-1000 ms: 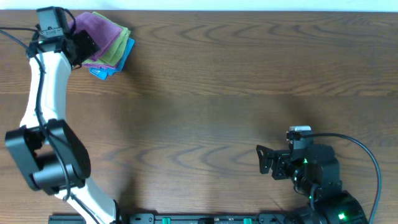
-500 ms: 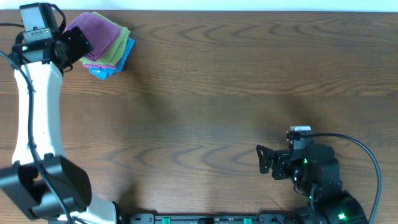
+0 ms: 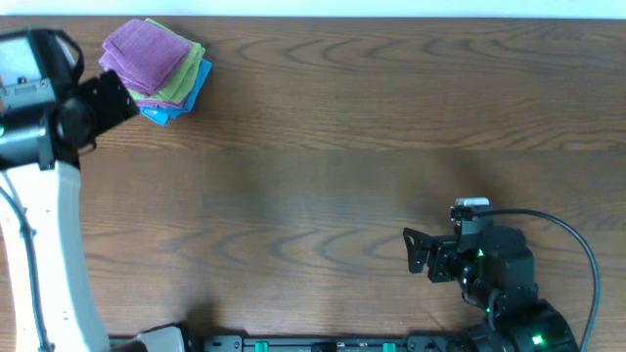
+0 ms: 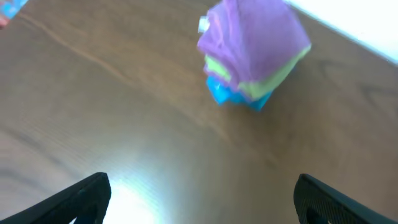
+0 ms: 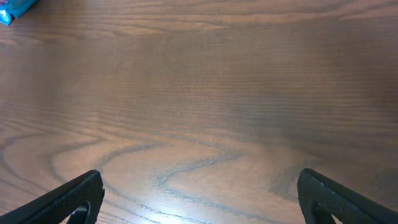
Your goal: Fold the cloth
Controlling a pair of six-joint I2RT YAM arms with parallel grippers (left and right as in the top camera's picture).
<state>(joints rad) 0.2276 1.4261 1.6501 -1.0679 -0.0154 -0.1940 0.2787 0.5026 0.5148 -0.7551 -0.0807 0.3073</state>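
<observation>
Dark wood table [image 3: 342, 147]. Left gripper [image 3: 115, 96]: I've pulled it back, jaws spread, empty. The cloth [image 3: 145, 51]: folded, released atop the green cloth [image 3: 182, 82] and blue cloth [image 3: 162, 112], far-left corner; fold looks done. Right gripper [image 3: 415, 252]: spread wide, idle.

Looks down on a lilac cloth [image 4: 255, 40], folded and lying atop a green cloth [image 4: 277, 71] and a blue cloth [image 4: 224, 92], stacked on the wooden counter [image 4: 124, 124] near its far edge. Catches the left gripper [image 4: 199, 199] at the bottom corners, with dark fingertips [image 4: 87, 196] spread wide and well apart from the stack.
</observation>
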